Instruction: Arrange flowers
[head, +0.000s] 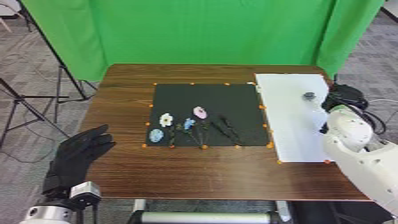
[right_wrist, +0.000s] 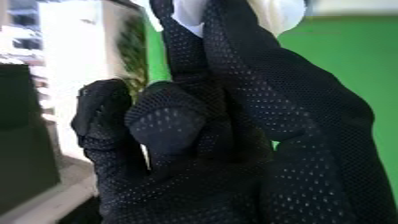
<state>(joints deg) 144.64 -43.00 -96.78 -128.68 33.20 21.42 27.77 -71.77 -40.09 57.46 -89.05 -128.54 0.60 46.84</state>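
Observation:
In the head view, the right hand (head: 346, 95) is at the white sheet's (head: 298, 135) right edge. The right wrist view shows this hand (right_wrist: 293, 95) pinching something white and petal-like, apparently a white flower (right_wrist: 278, 12). Its small dark grey round centre shows against the sheet. On the black mat (head: 209, 95) lie a white flower (head: 166, 119), a pink flower (head: 200, 112), a light blue flower (head: 156, 135), a smaller blue flower (head: 189, 123) and dark stems (head: 228, 128). The left hand (head: 78, 152) is by the table's left edge.
The brown table (head: 204, 175) carries the mat and sheet side by side, with small orange markers along their edges. Behind it hangs a green curtain (head: 213, 30). Black stand legs (head: 62, 75) rise left of the table.

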